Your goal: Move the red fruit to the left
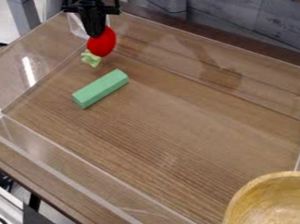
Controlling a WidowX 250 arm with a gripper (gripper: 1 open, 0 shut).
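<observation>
**Strawberry low at the far-left corner, release pending**

We hold the red fruit [102,41] pinched in the gripper [99,30], jaws pressed onto it, just above the wooden tray floor [178,122] near the far-left corner. We judge placement nearly done; next we open and lift clear. The fruit is glossy, oval, leafy-capped; the green block [100,88] nearby looks matte and rectangular.

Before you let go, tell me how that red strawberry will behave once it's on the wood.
The red strawberry looks glossy and hard, so probably slippery in the jaws. Its oval body could roll once freed on the smooth wooden table. The leafy cap at its lower end may check that.
</observation>
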